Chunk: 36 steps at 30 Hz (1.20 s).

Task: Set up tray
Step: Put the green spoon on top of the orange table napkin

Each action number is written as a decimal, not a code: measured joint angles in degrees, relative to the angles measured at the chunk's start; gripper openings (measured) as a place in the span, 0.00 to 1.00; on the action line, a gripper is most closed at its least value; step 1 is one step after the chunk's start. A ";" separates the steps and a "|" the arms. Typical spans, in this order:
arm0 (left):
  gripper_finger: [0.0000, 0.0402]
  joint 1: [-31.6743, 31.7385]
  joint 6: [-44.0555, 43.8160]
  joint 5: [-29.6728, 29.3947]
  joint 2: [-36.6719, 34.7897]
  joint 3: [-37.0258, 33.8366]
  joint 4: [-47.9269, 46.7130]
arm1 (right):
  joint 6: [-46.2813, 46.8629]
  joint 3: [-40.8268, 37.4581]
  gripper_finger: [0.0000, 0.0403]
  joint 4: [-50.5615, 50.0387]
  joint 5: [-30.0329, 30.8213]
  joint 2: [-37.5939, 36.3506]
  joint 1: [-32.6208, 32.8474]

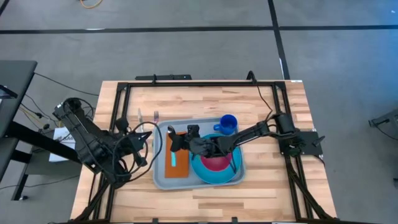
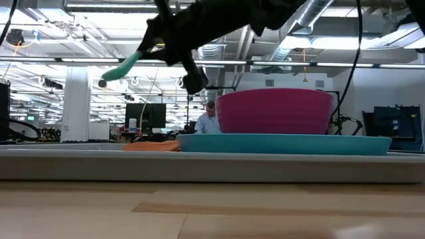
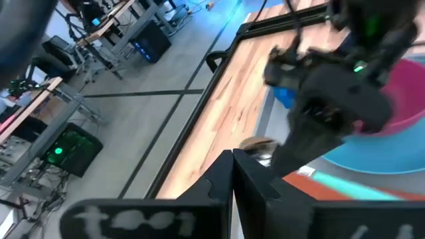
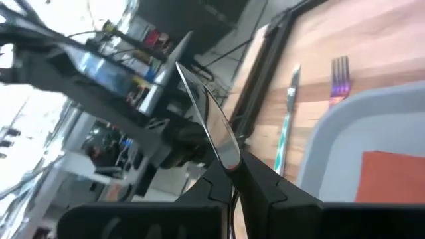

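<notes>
The pale grey-blue tray lies in the middle of the table, with an orange napkin on its left part. My right gripper reaches in from the table's right and hangs above the napkin, shut on a spoon with a metal bowl and a teal handle. My left gripper is just left of the tray, shut with nothing in it. My right gripper pinches the spoon between its two fingers at the metal stem just behind the bowl. The fingers come nearly level from the table's right. The bowl sticks out past the fingertips. The teal handle slants down over the napkin, clear of the tray.
A bright blue plate with a pink bowl fills the tray's right half. A blue cup stands at the tray's far right corner. A fork and a knife lie on the wood beyond the tray's far left corner.
</notes>
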 joint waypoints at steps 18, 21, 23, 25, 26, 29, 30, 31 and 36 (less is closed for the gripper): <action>0.00 -0.84 -0.80 -0.58 -0.01 -0.04 0.01 | 2.36 2.74 0.04 -8.69 -6.66 3.79 -2.61; 0.00 -0.83 -1.27 -0.58 -0.02 -0.07 0.01 | 3.37 2.74 0.04 -8.70 -7.25 3.79 -3.20; 0.00 -0.83 -1.30 -0.58 -0.02 -0.07 0.01 | 4.88 2.74 0.03 -9.20 -7.44 3.79 -3.60; 0.00 -0.83 -1.28 -0.58 0.00 -0.07 0.01 | 8.09 2.74 0.03 -10.11 -9.65 3.79 -4.16; 0.00 -0.83 -1.33 -0.58 -0.02 -0.07 0.01 | 9.71 2.74 0.03 -10.68 -11.72 3.79 -4.49; 0.00 -0.83 -1.71 -0.58 -0.02 -0.07 0.01 | 13.54 2.74 0.03 -14.93 -17.08 3.79 -5.22; 0.00 -0.83 -1.77 -0.56 -0.01 -0.07 0.01 | 14.70 2.74 0.03 -16.91 -16.86 3.79 -5.22; 0.00 -0.83 -1.77 -0.56 0.00 -0.07 0.01 | 15.52 2.74 0.02 -18.74 -15.43 3.79 -5.11; 0.00 -0.83 -1.78 -0.56 0.02 -0.07 0.10 | 12.09 2.72 0.02 -20.95 -5.00 3.79 -4.43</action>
